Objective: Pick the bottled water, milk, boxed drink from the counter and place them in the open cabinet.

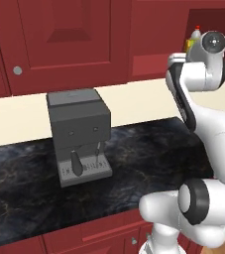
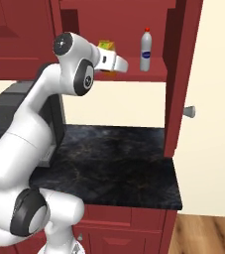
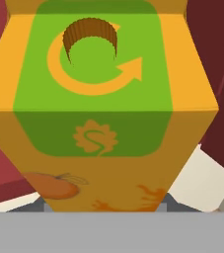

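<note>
My gripper (image 2: 113, 63) is shut on the boxed drink (image 2: 105, 46), an orange-yellow box with a green top, and holds it inside the open cabinet (image 2: 153, 75) over the shelf's left part. In the hand view the boxed drink (image 3: 103, 113) sits right in front of the gripper (image 3: 105, 207), whose fingertips I cannot make out. The bottled water (image 2: 145, 49), with a red cap and blue label, stands upright on the same shelf to the right, apart from the box. From the left base view the bottled water (image 1: 196, 33) and a sliver of the boxed drink (image 1: 189, 44) peek out behind my arm. The milk is out of view.
A dark grey coffee machine (image 1: 79, 134) stands on the black marbled counter (image 1: 143, 158), left of the arm. The cabinet's open door (image 2: 182, 74) juts out at the right, its knob (image 2: 189, 111) facing sideways. Closed red panelled cabinets (image 1: 59, 39) hang to the left.
</note>
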